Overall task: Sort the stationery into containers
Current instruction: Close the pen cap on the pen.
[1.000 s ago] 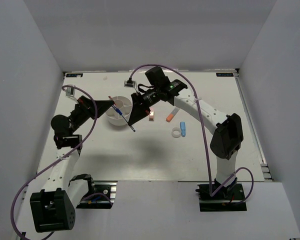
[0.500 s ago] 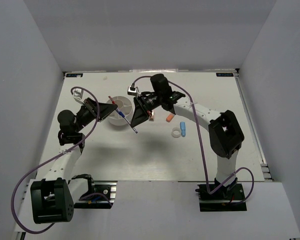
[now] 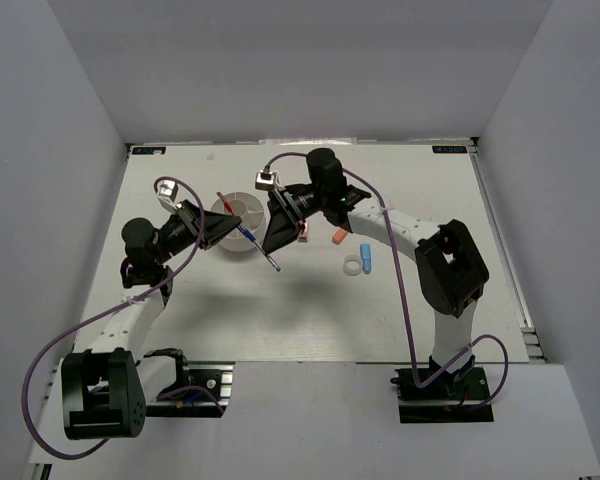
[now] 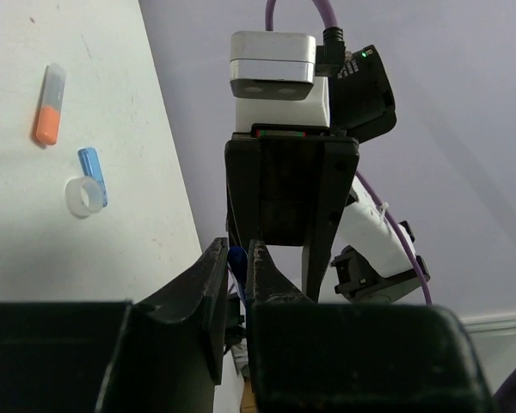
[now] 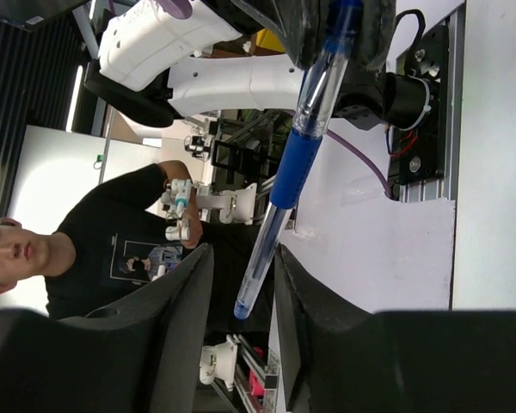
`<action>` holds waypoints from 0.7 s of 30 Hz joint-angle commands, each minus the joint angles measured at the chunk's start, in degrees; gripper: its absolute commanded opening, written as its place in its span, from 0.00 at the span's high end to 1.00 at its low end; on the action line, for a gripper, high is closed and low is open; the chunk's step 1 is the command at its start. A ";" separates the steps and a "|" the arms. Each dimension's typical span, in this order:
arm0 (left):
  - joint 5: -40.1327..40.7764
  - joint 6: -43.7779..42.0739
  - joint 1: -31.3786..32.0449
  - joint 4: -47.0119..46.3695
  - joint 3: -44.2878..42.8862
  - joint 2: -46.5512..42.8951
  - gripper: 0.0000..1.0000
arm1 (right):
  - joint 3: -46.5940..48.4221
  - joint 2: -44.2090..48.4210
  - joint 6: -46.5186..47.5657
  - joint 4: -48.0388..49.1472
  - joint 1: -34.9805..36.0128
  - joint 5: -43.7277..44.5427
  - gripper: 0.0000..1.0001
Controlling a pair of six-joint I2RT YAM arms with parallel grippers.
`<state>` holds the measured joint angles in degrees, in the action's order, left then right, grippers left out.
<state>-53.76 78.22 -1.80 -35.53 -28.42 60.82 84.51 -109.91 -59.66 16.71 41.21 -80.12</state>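
- Now gripping the thin blue pen (image 5: 303, 148) by its upper end in the left claw (image 4: 234, 258), fingers (image 4: 213, 284) clenched on it, only a sliver of blue showing between them in the left wrist view
- Holding it slanted, with the upper end over the middle of the round white tub (image 3: 240, 247) in the top view and the tip pointing toward the near side of the desk (image 3: 280, 310)
- Cannot tell whether it touches the tub's rim
- Reaching the pen's tip into the gap of the right claw (image 5: 243, 258), which is released, its two fingers (image 5: 185, 327) standing apart on either side of the tip and not touching it in the right wrist view
- Facing the two claws toward each other just beside the tub, left claw over its near-left part, right claw off its right side
- Showing a thin red pen (image 3: 223, 200) leaning out at the far-left of the tub; cannot tell which compartment
- Lying on the desk just right of the right claw: tan clip (image 3: 302, 233), then orange-white stick (image 3: 338, 237) a little further right, apart from each other
- Lying nearer and further right again: light-blue eraser (image 3: 366, 257), with the white ring (image 3: 353, 266) right against its left side, both well apart from the tub
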 commanded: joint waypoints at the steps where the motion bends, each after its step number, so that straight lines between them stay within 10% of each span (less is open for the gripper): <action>1: -2.93 -1.66 0.31 1.52 0.74 0.62 1.00 | 0.04 1.71 -1.51 4.91 -0.34 0.31 0.58; 21: -1.79 -0.78 0.31 -3.32 -2.34 0.71 1.00 | -1.36 2.24 3.67 -4.84 0.36 3.65 0.58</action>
<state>-55.55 78.00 -1.74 -37.52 -28.99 61.69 82.70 -109.86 -57.04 12.03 41.28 -76.53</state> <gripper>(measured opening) 0.208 0.424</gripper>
